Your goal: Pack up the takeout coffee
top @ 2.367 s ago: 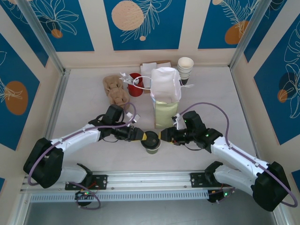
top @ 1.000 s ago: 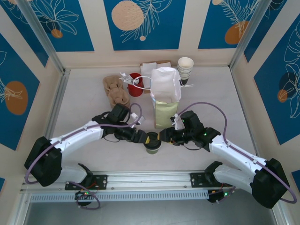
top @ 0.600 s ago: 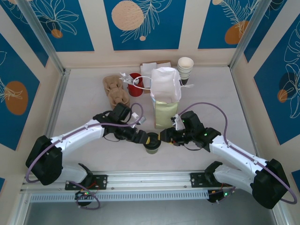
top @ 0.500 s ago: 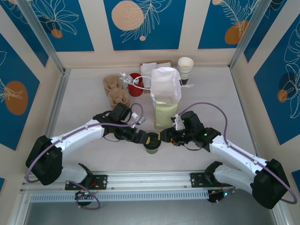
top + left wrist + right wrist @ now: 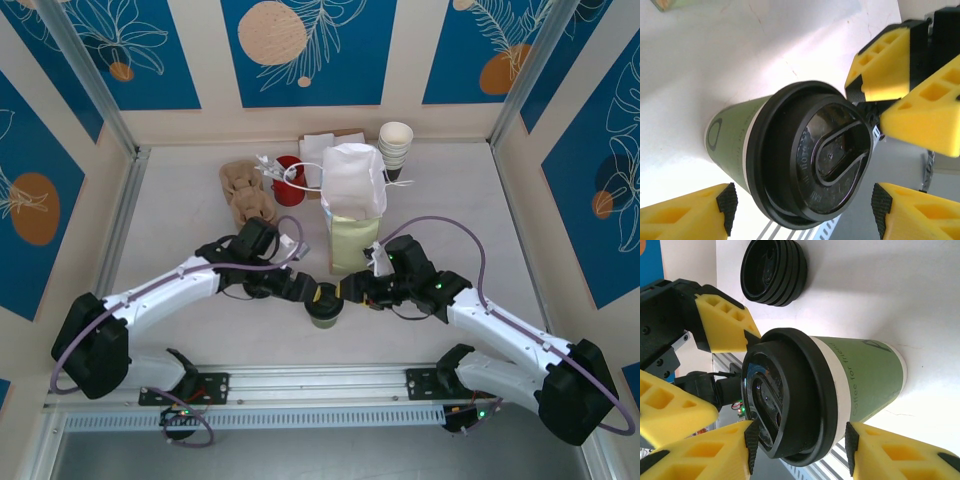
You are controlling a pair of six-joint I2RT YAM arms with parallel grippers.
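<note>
The takeout coffee [image 5: 324, 306] stands on the arms' side of the green bag [image 5: 353, 243], right gripper [image 5: 800, 442] part open at its lidded top, left gripper [image 5: 802, 205] with fingers spread apart around it.

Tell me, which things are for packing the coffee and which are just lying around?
For the job:
- coffee cup with its black lid
- paper bag, probably where the coffee goes

Just lying about:
- spare black lids in a pile
- cream cups, stacked
- red cup
- brown cardboard holders
- white napkins
</note>
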